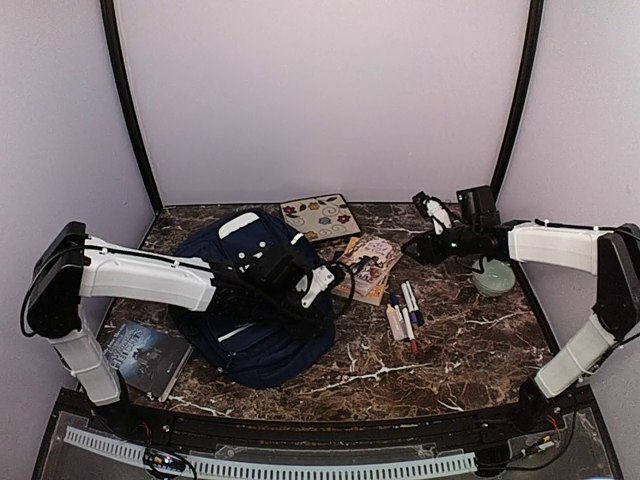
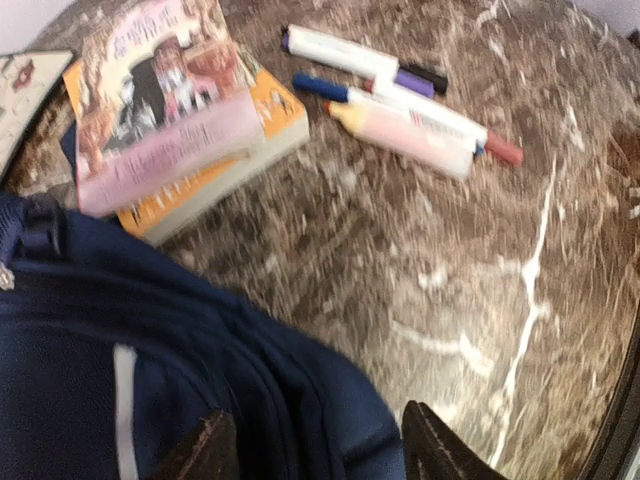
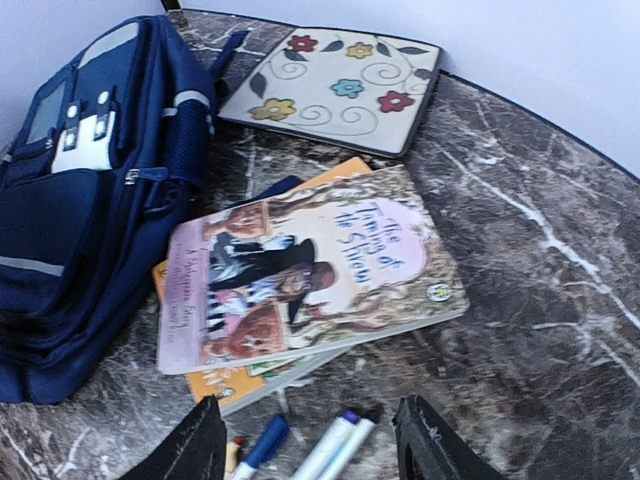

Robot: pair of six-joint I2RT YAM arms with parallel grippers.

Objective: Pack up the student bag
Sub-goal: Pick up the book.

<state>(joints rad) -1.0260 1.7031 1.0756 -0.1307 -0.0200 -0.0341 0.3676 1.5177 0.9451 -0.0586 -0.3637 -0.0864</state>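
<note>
Overhead, the student bag (image 1: pixel 250 310) lies left of centre on the table (image 1: pixel 450 360), its long axis running from the back wall toward the arms with a slight slant. The left tool (image 1: pixel 318 285) hangs over the bag's right edge, so the left arm is by far the nearer. The right tool (image 1: pixel 425 245) hovers well off to the right, beyond two stacked books (image 1: pixel 370 265). A flowered case (image 1: pixel 320 217) sits just behind the bag and a dark book (image 1: pixel 145 357) just beside its left flank. Markers (image 1: pixel 405 315) lie right of the stack, with a pale bowl (image 1: pixel 493 278) further right.

From the left wrist, the left tool (image 2: pixel 318 430) stands part open and empty above the bag (image 2: pixel 150 370), which fills the lower left. The books (image 2: pixel 180 120) and markers (image 2: pixel 400 100) lie ahead.

From the right wrist, the right tool (image 3: pixel 310 410) is likewise parted and holds nothing. The books (image 3: pixel 310 265) lie straight ahead, the markers (image 3: pixel 300 450) just below the jaws, the bag (image 3: pixel 90 200) to the left and the case (image 3: pixel 335 85) beyond. No opening shows in the bag, so I judge it needs opening first. The stack crowds that side.
</note>
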